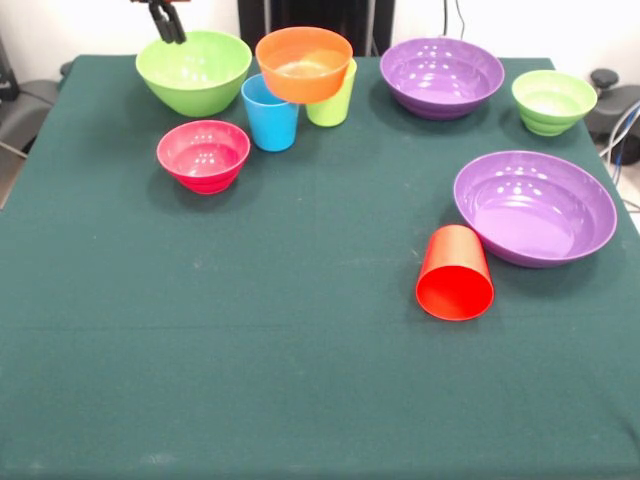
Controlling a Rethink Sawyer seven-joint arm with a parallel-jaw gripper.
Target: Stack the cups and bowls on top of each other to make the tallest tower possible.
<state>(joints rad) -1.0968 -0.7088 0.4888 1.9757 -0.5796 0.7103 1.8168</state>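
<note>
Worktop (250, 380), dark green cloth. Claw (168, 30) at the top edge above the large lime-green plastic bowl (194, 70); whether released or clenched cannot be told. Orange plastic bowl (304, 64) sits atop the lime-green tumbler (334, 105), sky-blue tumbler (270, 113) just beside. Pink bowl (203, 155) nearby. Two purple bowls (442, 77) (535, 207), small green bowl (553, 101). Red tumbler (455, 273) lies tipped beside the nearer purple bowl.

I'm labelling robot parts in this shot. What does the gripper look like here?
Only the gripper's lower end shows at the top edge: small, dark grey to black, with a bit of red-orange at its top left. No cables or markings are visible.
</note>
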